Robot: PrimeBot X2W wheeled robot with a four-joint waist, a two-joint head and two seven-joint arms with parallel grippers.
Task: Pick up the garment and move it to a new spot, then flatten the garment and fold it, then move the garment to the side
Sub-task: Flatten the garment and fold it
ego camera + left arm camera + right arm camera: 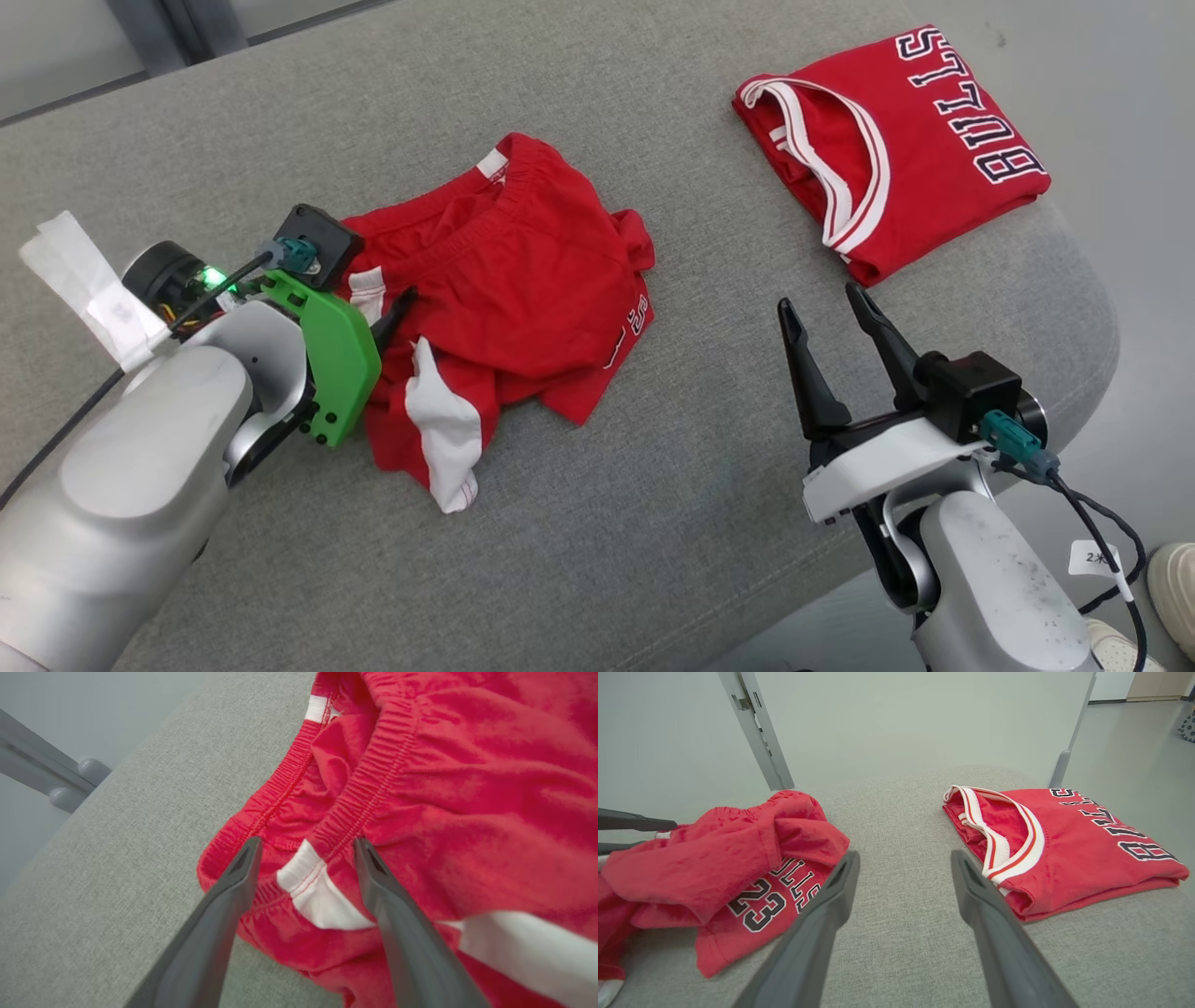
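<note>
Head view: shorts (509,308) crumpled, first pick not yet made

You have the shorts in a rumpled heap on the left half of the sofa (672,504); nothing is lifted, so I judge you are at the first step, the pick-up. Your left gripper (306,844) is at the waistband corner by the white stripe; its fingers (233,882) stand wide apart, one either side of the elastic, gripping nothing; whether the tips touch the cloth I can't tell. Next you need to press in, close on the waistband and lift. Your right gripper (820,299) hangs wide open and empty over bare sofa, between the shorts and the folded jersey (915,140); choose a new spot clear of that jersey.
</note>
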